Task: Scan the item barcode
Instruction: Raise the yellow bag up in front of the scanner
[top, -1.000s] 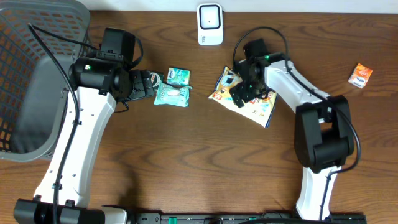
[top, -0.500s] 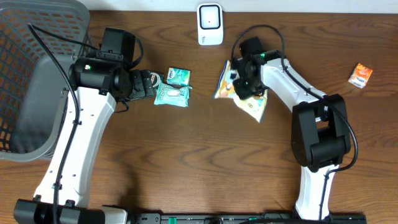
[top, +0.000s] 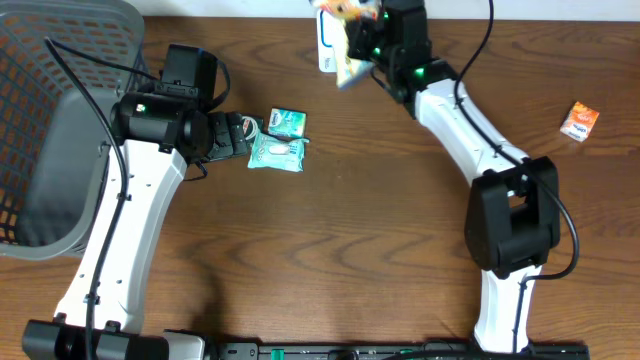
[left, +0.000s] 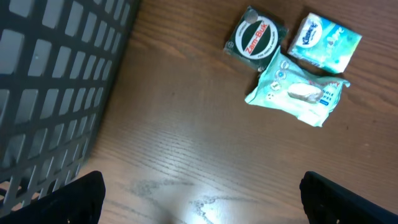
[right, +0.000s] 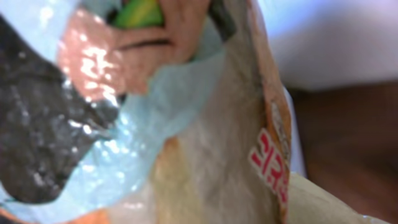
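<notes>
Since the frame a second ago, your right arm has swung up and away from the middle of the worktop (top: 350, 220). The crinkly orange, yellow and pale-blue plastic snack bag (top: 348, 58) has gone with it, off the wood to the far edge. The right hand (top: 364, 40) is clenched on the snack bag and holds it up in front of the white box-shaped barcode scanner (top: 324, 50), covering most of the scanner's face from above. In the right wrist view the bag fills nearly the whole picture. It shows shiny blue film, a pale panel and a strip of red characters along its edge that are too blurred to read. The scanner's white body sits just behind the bag.

Your left arm has not shifted. The left hand (top: 232, 138) is released, its fingers (left: 74, 199) spread wide over bare wood beside the grey plastic lattice basket (top: 60, 120).

Near that hand lie three small items close together:
- a square dark green box (left: 256, 38) lettered roughly "Zam-Buk"
- a teal, blue and white box
- a teal wipes packet (left: 298, 93), touching both boxes, its printing only partly legible

Well apart, at the right edge, lies a small orange packet (top: 580, 121) whose label is too small to read.
</notes>
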